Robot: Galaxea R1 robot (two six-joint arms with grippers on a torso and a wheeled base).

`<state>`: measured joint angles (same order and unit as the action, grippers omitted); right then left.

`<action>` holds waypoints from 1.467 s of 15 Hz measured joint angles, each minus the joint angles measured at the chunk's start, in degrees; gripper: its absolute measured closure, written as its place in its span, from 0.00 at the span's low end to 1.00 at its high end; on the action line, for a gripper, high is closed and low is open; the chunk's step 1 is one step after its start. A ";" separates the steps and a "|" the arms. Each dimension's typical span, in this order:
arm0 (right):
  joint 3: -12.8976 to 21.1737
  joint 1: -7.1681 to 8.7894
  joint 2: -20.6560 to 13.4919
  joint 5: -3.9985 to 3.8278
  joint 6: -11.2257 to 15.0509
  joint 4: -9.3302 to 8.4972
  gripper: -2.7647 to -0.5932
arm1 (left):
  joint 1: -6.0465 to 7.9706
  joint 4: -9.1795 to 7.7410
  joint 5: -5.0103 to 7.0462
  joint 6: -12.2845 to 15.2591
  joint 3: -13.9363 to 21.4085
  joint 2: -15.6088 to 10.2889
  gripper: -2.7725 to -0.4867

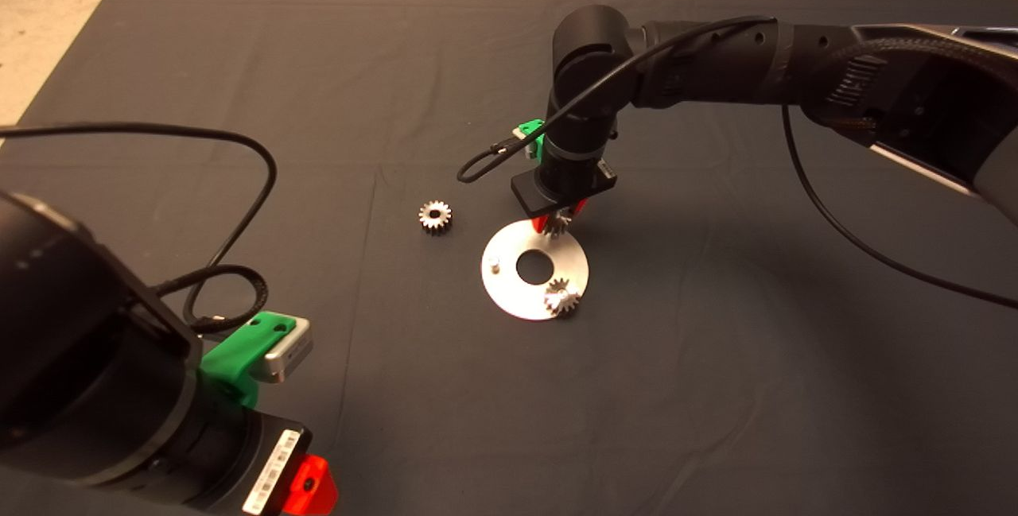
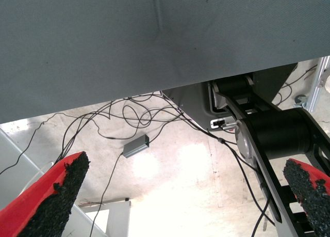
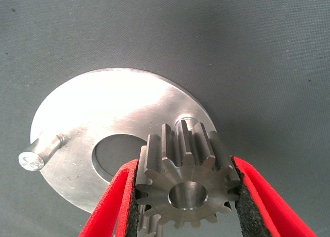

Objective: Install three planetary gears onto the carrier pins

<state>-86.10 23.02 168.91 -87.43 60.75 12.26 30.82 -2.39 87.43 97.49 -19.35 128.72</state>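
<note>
Head view shows our right gripper (image 1: 559, 222) poised over the far edge of the carrier disc (image 1: 509, 293), its red fingers clamped on a planetary gear (image 1: 558, 221). In the right wrist view we see that held gear (image 3: 186, 183) pinched between the black pads by its teeth, which leaves the bore free, we judge, to slide down over a pin. One gear (image 1: 561, 298) already sits on the disc's near right side, and a bare carrier pin (image 1: 494, 265) stands on its left. The third gear (image 1: 435, 216) lies on the mat (image 1: 238, 63), left of the disc and apart from it. We cannot tell whether the bore is lined up with its pin. Our left gripper (image 2: 185, 195) waits at the near left, fingers spread wide and empty.
</note>
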 joint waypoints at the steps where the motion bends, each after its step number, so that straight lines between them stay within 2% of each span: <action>1: 0.00 0.00 -0.04 -0.05 0.00 0.00 0.78 | -0.01 0.00 0.02 0.00 0.00 0.00 0.01; 18: 0.02 -0.06 -0.37 -0.05 0.02 -0.02 0.78 | 0.00 0.00 0.01 0.00 0.00 0.02 0.01; 22: 0.05 -0.69 -0.39 -0.05 0.01 -0.02 0.78 | 0.00 0.00 0.01 0.00 0.00 0.02 0.01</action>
<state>-86.05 22.32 168.52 -87.48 60.75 12.24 30.82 -2.39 87.44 97.49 -19.35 128.74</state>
